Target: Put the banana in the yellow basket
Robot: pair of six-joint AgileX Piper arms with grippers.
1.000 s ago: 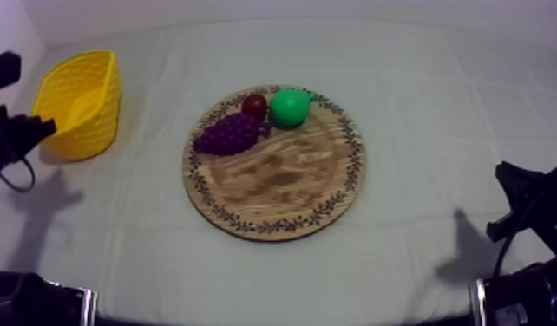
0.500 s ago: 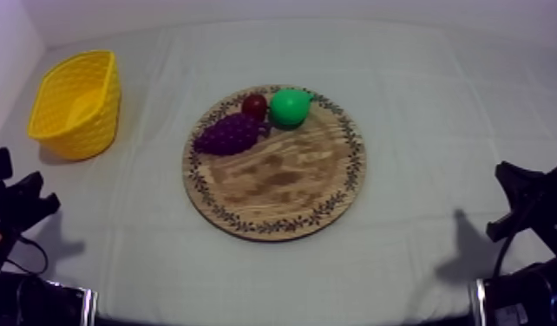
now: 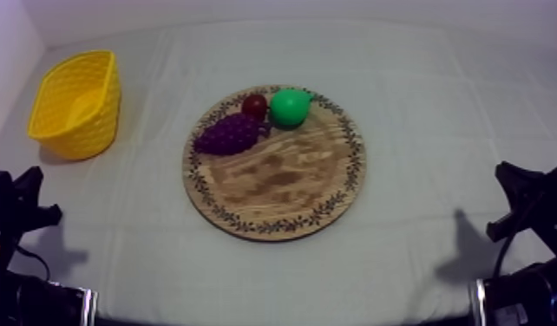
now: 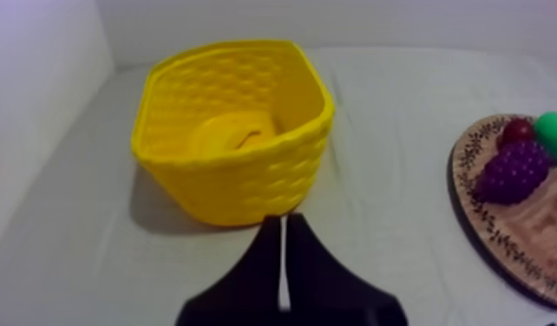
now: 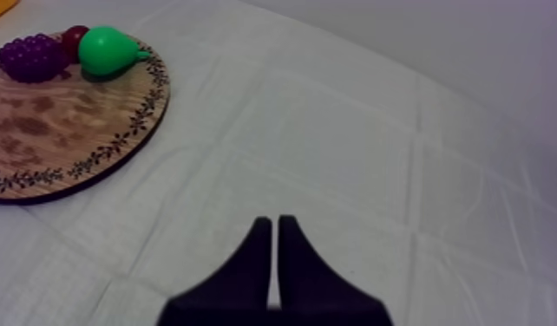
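Observation:
The banana [image 4: 228,139] lies inside the yellow basket [image 4: 239,178], which stands at the table's far left [image 3: 78,104]. On the round wooden board [image 3: 282,186] a bunch of grapes [image 3: 228,134], a small red fruit [image 3: 254,106] and a green pear [image 3: 289,107] sit along the far rim. My left gripper [image 4: 284,224] is shut on nothing, a short way in front of the basket and low at the table's left edge [image 3: 30,195]. My right gripper [image 5: 274,224] is shut and holds nothing, over bare cloth to the right of the board [image 5: 48,130], low at the right edge [image 3: 506,199].
The near half of the board is bare wood. Grey-white cloth [image 3: 438,113] lies open between the board and either arm. A white wall runs along the table's left and back, close behind the basket.
My left arm has drawn back from beside the basket toward the table's near left edge. The right arm and the fruit have stayed put.

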